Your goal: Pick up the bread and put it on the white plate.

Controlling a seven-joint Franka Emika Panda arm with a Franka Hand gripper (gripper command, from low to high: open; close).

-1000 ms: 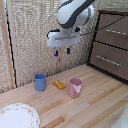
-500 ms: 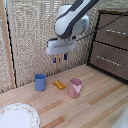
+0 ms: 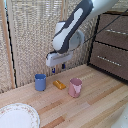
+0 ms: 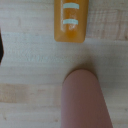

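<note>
The clamp hangs in the air above the worktable, its white head at the end of the arm, two short dark fingers pointing down. Nothing is between the fingers and nothing touches them. How far apart they stand cannot be told from the exterior view, and the wrist view shows only a dark sliver at one edge.

The toast lies flat on the wood below the clamp, almost straight under it and slightly toward the exterior view's right. There is clear air between the fingertips and the toast. In the wrist view the toast is an orange-yellow block with pale marks on its top face, cut off by the picture's edge, and not centred under the camera.

A blue cup stands upright on the table below the clamp, toward the exterior view's left, near the toast but apart from it. A pink cup stands on the toast's other side, toward the exterior view's right of the clamp and lower, just beside the toast; they do not touch. In the wrist view the pink cup fills much of the picture, close to the toast, with a strip of bare wood between them.

The plate sits well away from the clamp, far below it and toward the exterior view's left, at the near corner of the table, partly cut off by the picture's edge. Its top is bare.

A dark drawer cabinet stands beyond the clamp on the exterior view's right.
</note>
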